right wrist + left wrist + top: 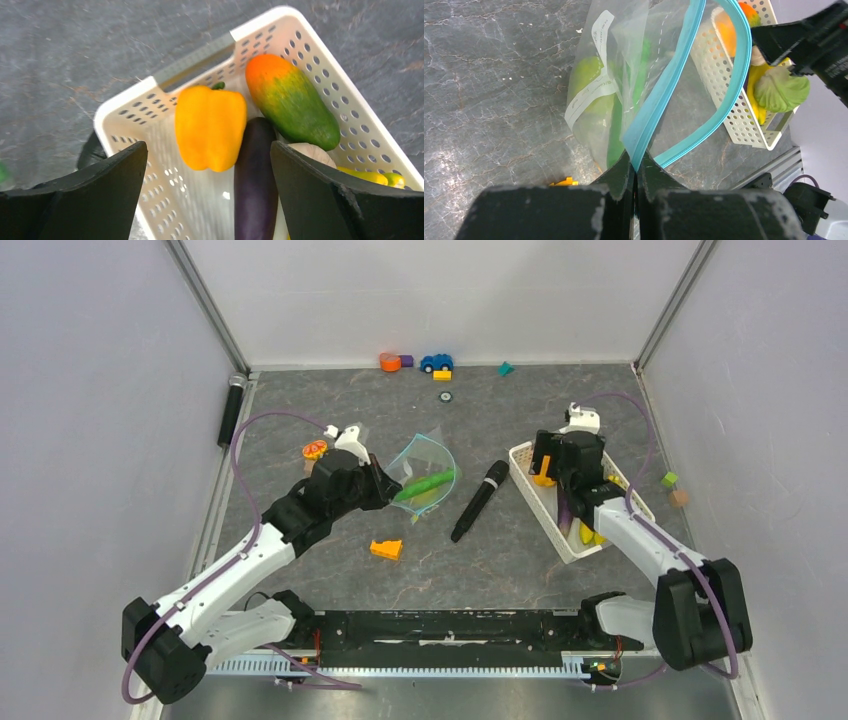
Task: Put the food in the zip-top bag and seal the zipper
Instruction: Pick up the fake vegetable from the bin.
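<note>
Pinching the zipper (pixel 659 100) between the fingers (pixel 616 176) of the left gripper (pixel 635 172), both pads pressed together on 1 end of the teal strip. Holding the zip-top bag (pixel 425 475) by that end, well to the left of the white basket (pixel 538 502), with the black microphone (pixel 480 500) lying between bag and basket. Noting the bag mouth gaping, with the 2 teal strips curving apart beyond the pinch. Seeing the long green pod (pixel 425 484) inside the bag, plus 1 more green shape (pixel 586 75) behind the pale label patch (pixel 584 102), too blurred through the plastic to name.

Hovering the right gripper (pixel 206 150) over the far end of the basket, fingers (pixel 100 190) spread wide, gripping nothing. Counting 3 clear pieces of food in the basket under it: yellow pepper (pixel 210 127), orange-green fruit (pixel 292 105), purple eggplant (pixel 255 180), packed close together. Glimpsing 1 pale piece (pixel 310 151) and some yellow-green pieces (pixel 372 176) further along the basket, partly hidden behind 1 finger. Logging the orange stepped wedge (pixel 386 549) on the table, left of the basket and nearer the arm bases than the bag.
</note>
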Robot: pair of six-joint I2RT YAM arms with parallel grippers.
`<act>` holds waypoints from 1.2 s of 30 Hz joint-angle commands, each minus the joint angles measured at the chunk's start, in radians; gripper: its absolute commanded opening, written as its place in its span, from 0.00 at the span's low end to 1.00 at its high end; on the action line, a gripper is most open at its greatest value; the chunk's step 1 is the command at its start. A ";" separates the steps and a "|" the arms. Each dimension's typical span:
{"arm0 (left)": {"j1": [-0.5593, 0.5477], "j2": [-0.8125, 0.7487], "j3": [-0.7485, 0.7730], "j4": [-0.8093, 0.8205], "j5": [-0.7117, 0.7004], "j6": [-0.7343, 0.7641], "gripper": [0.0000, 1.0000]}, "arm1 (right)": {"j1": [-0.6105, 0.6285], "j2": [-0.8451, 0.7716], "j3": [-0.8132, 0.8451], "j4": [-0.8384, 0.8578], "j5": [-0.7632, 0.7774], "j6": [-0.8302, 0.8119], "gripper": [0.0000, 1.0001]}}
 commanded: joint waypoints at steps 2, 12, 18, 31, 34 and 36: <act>-0.002 -0.074 -0.045 0.102 0.038 0.046 0.06 | -0.074 0.082 0.022 0.014 -0.118 0.016 0.98; -0.002 -0.112 -0.079 0.152 0.085 0.050 0.08 | -0.079 0.185 0.041 0.059 -0.115 -0.025 0.98; -0.003 -0.112 -0.079 0.169 0.110 0.049 0.08 | -0.078 0.241 0.037 0.103 -0.079 -0.006 0.98; -0.002 -0.097 -0.075 0.190 0.124 0.049 0.08 | -0.077 0.284 0.017 0.178 -0.072 -0.009 0.82; -0.002 -0.092 -0.073 0.189 0.129 0.049 0.07 | -0.077 0.250 0.000 0.191 -0.084 -0.014 0.68; -0.002 -0.086 -0.076 0.191 0.131 0.047 0.07 | -0.077 0.221 -0.019 0.200 -0.085 -0.008 0.56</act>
